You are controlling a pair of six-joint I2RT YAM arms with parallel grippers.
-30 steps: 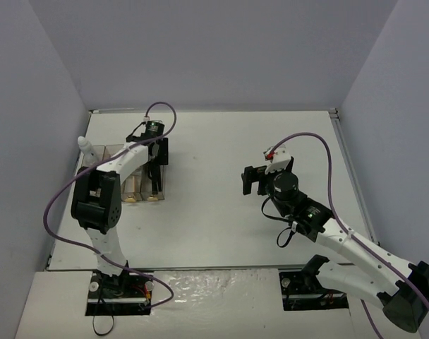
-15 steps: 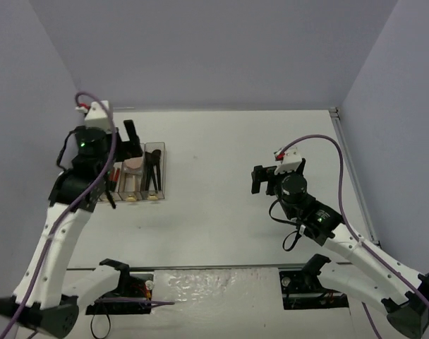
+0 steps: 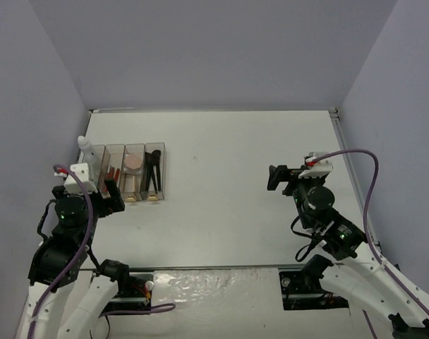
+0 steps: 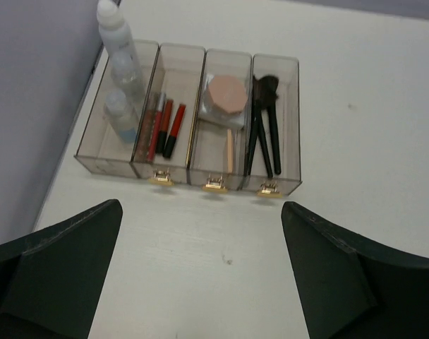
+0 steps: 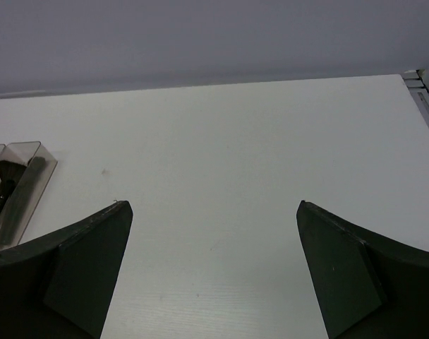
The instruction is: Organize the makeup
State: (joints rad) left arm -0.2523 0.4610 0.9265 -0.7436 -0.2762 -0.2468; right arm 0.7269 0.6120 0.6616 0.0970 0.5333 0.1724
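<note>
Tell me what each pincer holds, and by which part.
Nothing is held: the left pincer and the right pincer both stand open and empty.

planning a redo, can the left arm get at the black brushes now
Probably yes: the left tool is open, close in front of the clear bins, and nothing lies over the black brushes there.

Four clear bins (image 3: 144, 146) sat in a row at the table's (image 3: 221, 141) left, holding makeup (image 3: 133, 162); left gripper (image 3: 87, 196) hovered beside them, right gripper (image 3: 303, 180) well apart
</note>
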